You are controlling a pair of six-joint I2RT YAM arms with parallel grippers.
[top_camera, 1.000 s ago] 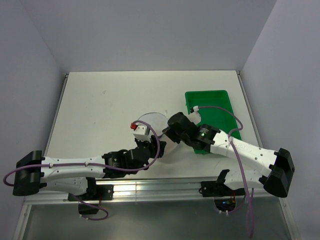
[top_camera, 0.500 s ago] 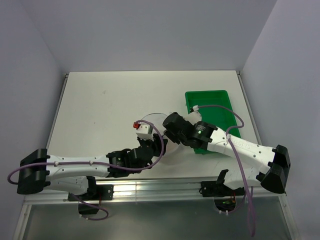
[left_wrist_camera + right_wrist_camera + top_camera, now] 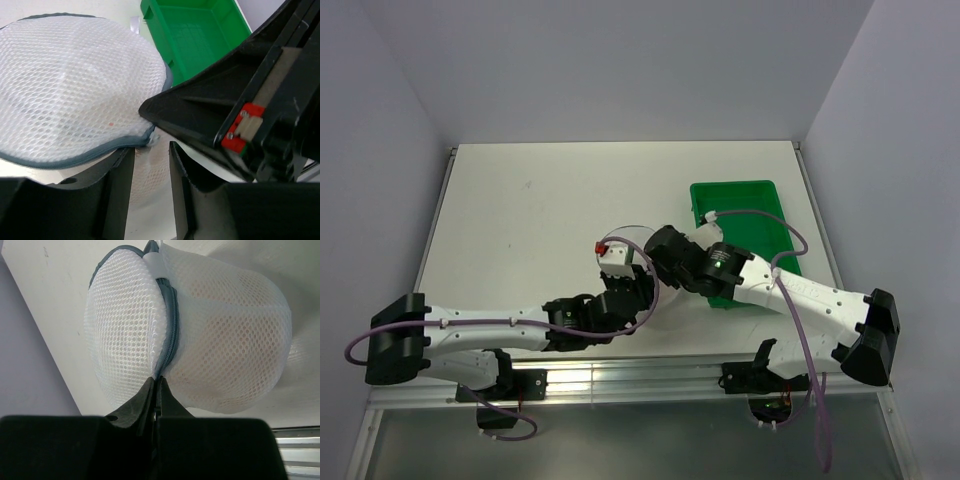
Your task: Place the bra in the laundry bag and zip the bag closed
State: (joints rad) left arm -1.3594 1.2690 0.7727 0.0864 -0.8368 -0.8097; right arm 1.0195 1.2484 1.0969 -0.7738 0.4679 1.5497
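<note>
I see the soft peach-beige bra (image 3: 235,340) inside the round white mesh laundry bag (image 3: 125,325), as a warm tint through the netting. The bag lies toward the front of the white bench (image 3: 520,200), just beside the green rectangular plastic tray (image 3: 760,205). My right tool (image 3: 156,386) is clenched on the bag's grey zipper rim (image 3: 172,315), fingers pressed together with the seam running into them. My left tool (image 3: 150,155) stands released, its two fingers apart. The small zipper tab (image 3: 152,139) sits just ahead of that gap, and I cannot tell whether they touch.
</note>
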